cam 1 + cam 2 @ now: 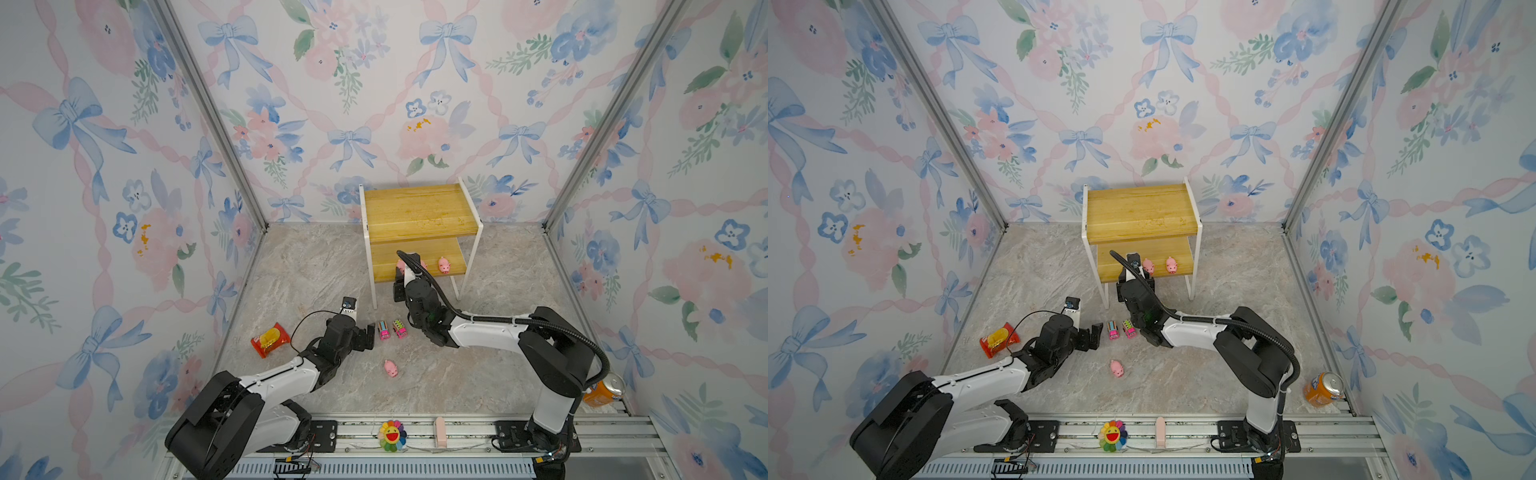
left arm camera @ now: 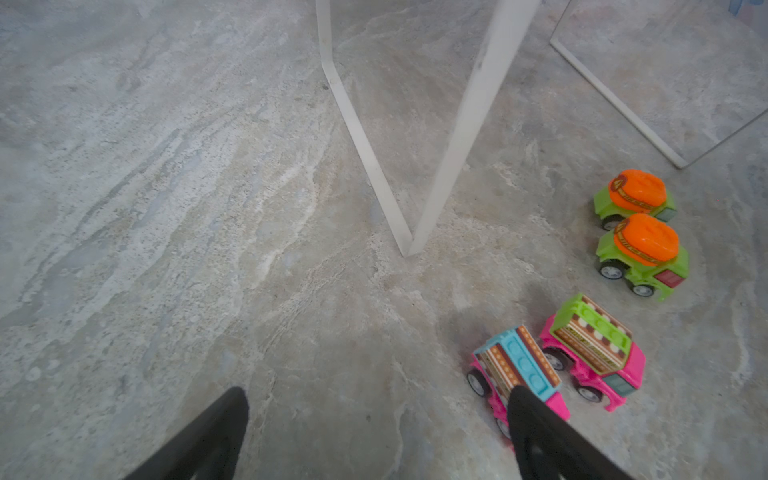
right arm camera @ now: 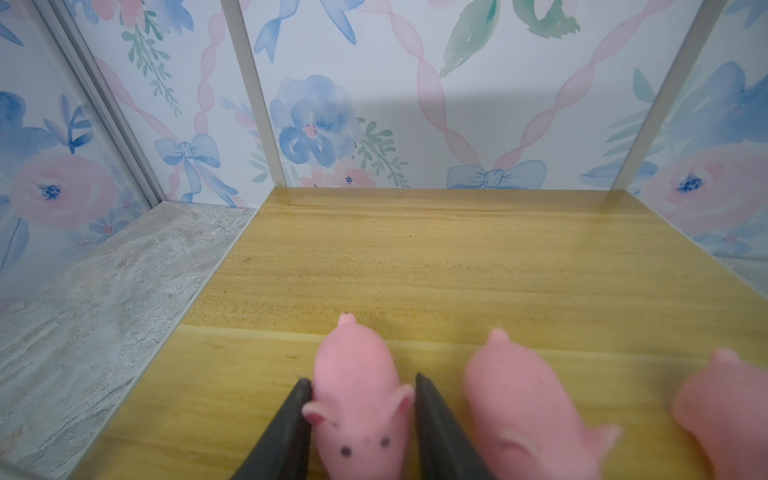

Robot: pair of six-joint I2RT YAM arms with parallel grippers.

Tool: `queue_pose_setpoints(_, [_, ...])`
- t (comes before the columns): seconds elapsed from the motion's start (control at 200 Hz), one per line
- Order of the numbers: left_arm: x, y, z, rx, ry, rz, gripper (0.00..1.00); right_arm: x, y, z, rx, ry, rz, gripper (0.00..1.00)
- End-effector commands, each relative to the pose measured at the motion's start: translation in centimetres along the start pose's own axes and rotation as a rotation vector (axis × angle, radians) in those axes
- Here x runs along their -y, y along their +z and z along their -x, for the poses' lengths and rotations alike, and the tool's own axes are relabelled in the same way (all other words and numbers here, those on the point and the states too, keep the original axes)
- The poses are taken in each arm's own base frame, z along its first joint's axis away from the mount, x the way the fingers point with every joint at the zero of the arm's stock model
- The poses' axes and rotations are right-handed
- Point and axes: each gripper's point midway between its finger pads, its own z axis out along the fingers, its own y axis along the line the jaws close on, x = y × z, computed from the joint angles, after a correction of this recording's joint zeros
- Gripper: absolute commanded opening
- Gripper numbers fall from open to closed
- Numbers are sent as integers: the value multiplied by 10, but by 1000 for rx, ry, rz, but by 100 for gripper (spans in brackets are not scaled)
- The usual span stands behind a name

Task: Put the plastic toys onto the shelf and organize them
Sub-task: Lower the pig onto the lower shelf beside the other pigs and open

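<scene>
The shelf stands at the back on white legs. My right gripper reaches onto its lower board, part open around a pink pig that rests on the wood. Two more pigs stand beside it on that board. A fourth pig lies on the floor. My left gripper is open and low over the floor, one finger right next to a pink truck with a blue top. The other pink truck and two green trucks stand just beyond.
A red snack packet lies left of my left arm. An orange can stands at the right wall. A rainbow flower sits on the front rail. The shelf's white legs rise close ahead of my left gripper.
</scene>
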Motion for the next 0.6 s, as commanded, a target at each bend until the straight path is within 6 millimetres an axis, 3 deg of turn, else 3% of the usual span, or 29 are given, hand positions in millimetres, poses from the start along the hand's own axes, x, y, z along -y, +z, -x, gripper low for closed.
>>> queue_pose_setpoints(0.0, [-2,1,0,3,-2,1,98,15,-1,-11,-35,-33,-30,43])
queue_pose_setpoints(0.595, [-2,1,0,4,-1,2,98,10,3,-18,-54,-36,-16,45])
